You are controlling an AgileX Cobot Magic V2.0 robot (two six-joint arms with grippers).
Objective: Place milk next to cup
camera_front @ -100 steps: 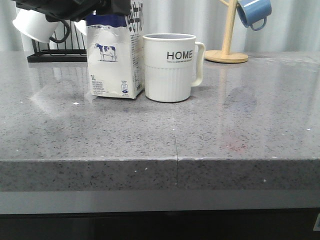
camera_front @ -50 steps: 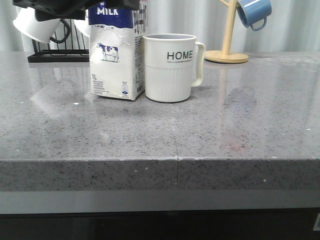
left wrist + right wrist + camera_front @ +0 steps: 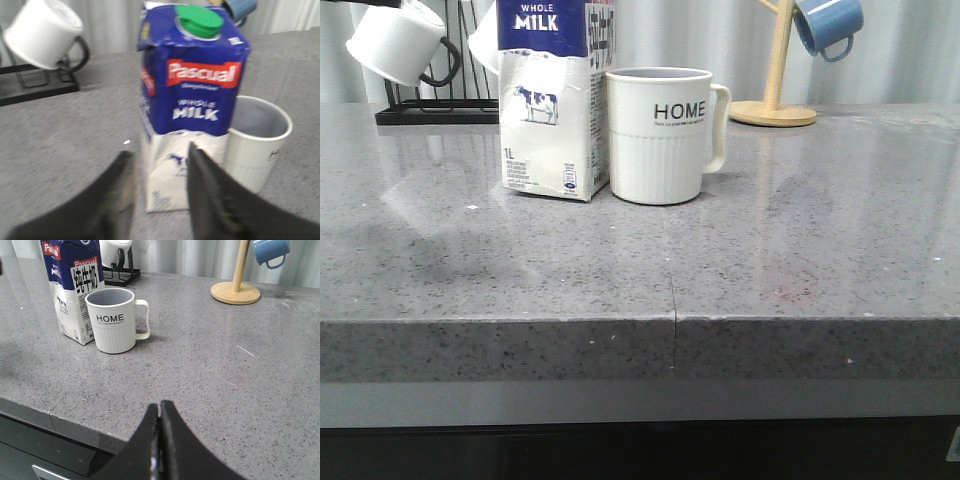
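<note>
Tall white-and-blue cardboard milk carton [image 3: 554,100] stands beside the ribbed cream HOME mug [image 3: 660,134]; probably heavy, dentable (grip mid-body); left gripper [image 3: 159,175] spread, empty

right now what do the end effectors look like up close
Both are matte black. The left end effector has two broad, flat fingers tapering to rounded tips, with a worn greyish patch on one. The right end effector shows two slim, pointed black fingers. No cables or markings are visible.
</note>
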